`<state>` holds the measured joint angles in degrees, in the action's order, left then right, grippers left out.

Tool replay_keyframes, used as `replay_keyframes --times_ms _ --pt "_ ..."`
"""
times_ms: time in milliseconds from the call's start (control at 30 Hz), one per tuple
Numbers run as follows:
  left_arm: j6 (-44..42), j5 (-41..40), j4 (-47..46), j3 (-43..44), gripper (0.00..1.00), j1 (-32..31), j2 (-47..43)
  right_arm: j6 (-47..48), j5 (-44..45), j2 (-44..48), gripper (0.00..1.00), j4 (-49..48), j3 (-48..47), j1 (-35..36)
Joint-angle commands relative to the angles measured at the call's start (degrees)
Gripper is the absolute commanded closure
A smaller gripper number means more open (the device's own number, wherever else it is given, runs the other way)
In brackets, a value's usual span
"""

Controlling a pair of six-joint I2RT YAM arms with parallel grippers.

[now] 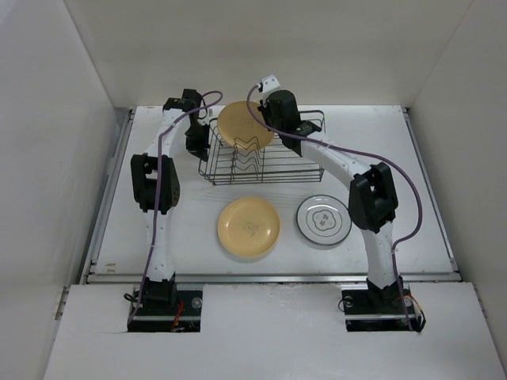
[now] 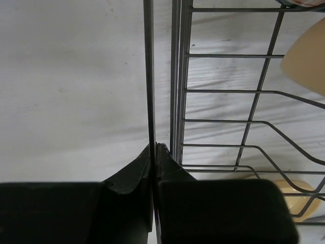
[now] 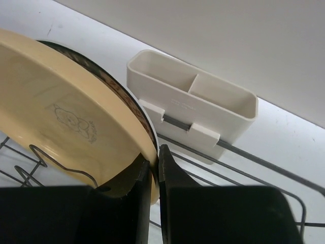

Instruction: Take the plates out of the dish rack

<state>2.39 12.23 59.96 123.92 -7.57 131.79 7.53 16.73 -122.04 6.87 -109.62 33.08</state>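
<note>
From above, the dish rack point(image 1: 261, 162), a boxy basket of thin dark wire with zigzag dividers, sits upper middle on the matte white table point(image 1: 412, 174). A smooth, round cream plate point(image 1: 244, 124) stands tilted at its upper end. Below the rack, a yellow plate point(image 1: 248, 227) and a dark-rimmed white plate point(image 1: 323, 219) lie flat side by side. The left gripper point(image 1: 198, 141) is at the rack's left side, and the right gripper point(image 1: 268, 119) is at the cream plate.

Left wrist: the black fingers are clenched on one thin rack wire at centre frame.

Right wrist: the jaws grasp the cream plate's rim at lower centre, and a faint mark shows on its face. Close behind it stands a patterned dark-rimmed plate point(image 3: 114, 89). A glossy white two-compartment holder point(image 3: 203, 104) clips onto the rack wire right of centre.
</note>
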Motion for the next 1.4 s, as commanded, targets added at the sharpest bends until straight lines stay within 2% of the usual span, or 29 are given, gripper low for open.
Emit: replay_keyframes --times_ms 0,133,233,367,500,600,767,833,967,1067,1100,1167,1200,1300,1333,1367 --pt "1.47 -8.25 0.33 1.77 1.0 -0.77 -1.09 -0.52 2.6 5.58 1.0 -17.15 -0.6 2.25" --pt "1.47 -12.56 -0.19 0.98 1.0 -1.83 -1.09 5.47 7.77 5.06 1.0 -23.21 0.02 4.97" --pt "2.78 -15.38 -1.51 -1.04 1.0 -1.83 -1.62 10.89 14.54 4.53 1.0 -32.32 2.12 6.29" --pt "4.11 -18.11 -2.57 -3.33 1.0 -2.36 -1.62 17.85 15.17 4.53 1.0 -35.53 3.19 6.82" --pt "5.16 -18.91 -3.19 -3.86 1.0 -2.36 -1.62 21.03 16.67 4.53 1.0 -38.78 3.8 6.82" --pt "5.87 -18.3 -3.19 -3.86 1.0 -2.36 -1.62 21.03 16.67 5.14 1.0 -36.68 3.28 6.82" --pt "9.03 -12.5 -3.71 -3.86 1.0 -1.22 -2.15 20.43 19.99 10.49 1.0 -36.67 10.29 6.3" --pt "10.52 -9.18 -4.24 -3.86 1.0 -1.22 -2.15 17.27 22.11 12.43 1.0 -35.97 11.97 5.77" --pt "13.51 -4.41 -4.24 -1.93 1.0 0.01 -1.09 6.73 21.77 19.45 1.0 -27.47 16.36 3.14" --pt "13.51 -4.41 -4.77 -1.93 1.0 0.01 -1.09 0.67 14.5 25.26 1.0 -22.45 20.14 1.03" --pt "12.82 -4.41 -4.77 -1.4 1.0 0.01 -1.09 0.64 9.51 26.49 1.0 -19.47 22.06 1.02" --pt "11.15 -5.02 -4.77 -1.4 1.0 0.01 -1.09 -1.28 5.35 29.57 1.0 -15.07 22.7 1.02" --pt "10.53 -5.02 -4.77 -1.4 1.0 0.01 -1.09 -2.25 2.81 30.53 1.0 -8.87 22.7 1.02" --pt "7.81 -5.72 -4.77 -0.78 1.0 0.01 -1.09 -4.53 -15.27 34.75 1.0 0.65 22.17 0.49" --pt "7.28 -5.72 -4.77 -0.78 1.0 0.01 -1.09 -5.06 -25.42 35.46 1.0 6.86 22.17 0.49" --pt "6.75 -6.6 -4.77 0.0 1.0 0.01 -1.09 -5.59 -29.87 35.99 1.0 9.97 22.17 0.49"
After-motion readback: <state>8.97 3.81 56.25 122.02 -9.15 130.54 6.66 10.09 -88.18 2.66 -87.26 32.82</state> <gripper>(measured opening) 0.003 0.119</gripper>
